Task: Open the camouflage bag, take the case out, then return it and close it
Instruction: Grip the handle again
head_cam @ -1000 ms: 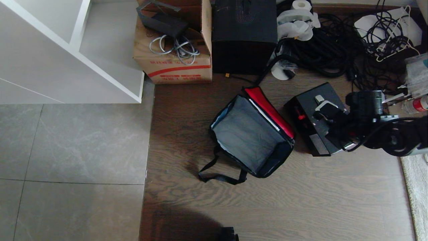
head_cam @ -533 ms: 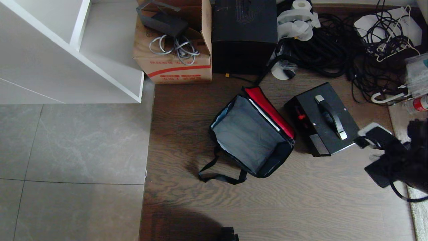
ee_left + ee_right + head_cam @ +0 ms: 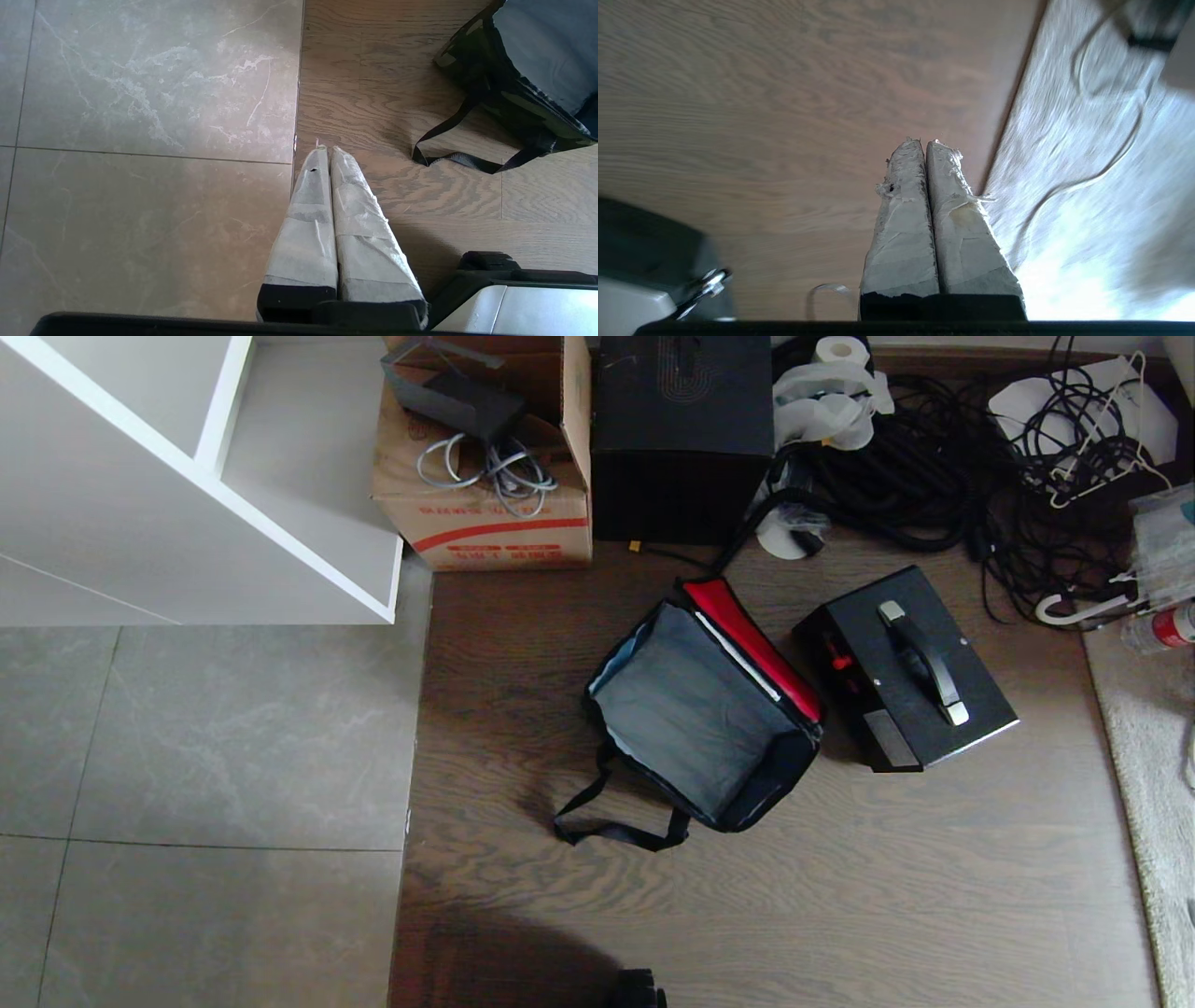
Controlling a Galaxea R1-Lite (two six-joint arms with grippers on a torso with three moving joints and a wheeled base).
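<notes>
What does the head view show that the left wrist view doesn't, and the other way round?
Head view only: the case lying on the wood floor beside the open camouflage bag, the bag's red lid lining, plus the cardboard box, black cube box and tangled cables behind. Neither arm appears there.

Left wrist view only: the left gripper, shut and empty, hanging over the seam between tile and wood.

Both: the bag's grey interior, its black strap, and the tile floor.

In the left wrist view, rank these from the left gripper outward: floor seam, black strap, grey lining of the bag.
1. floor seam, at the left gripper tips.
2. black strap, on the wood beyond.
3. grey lining, inside the camouflage bag.
</notes>
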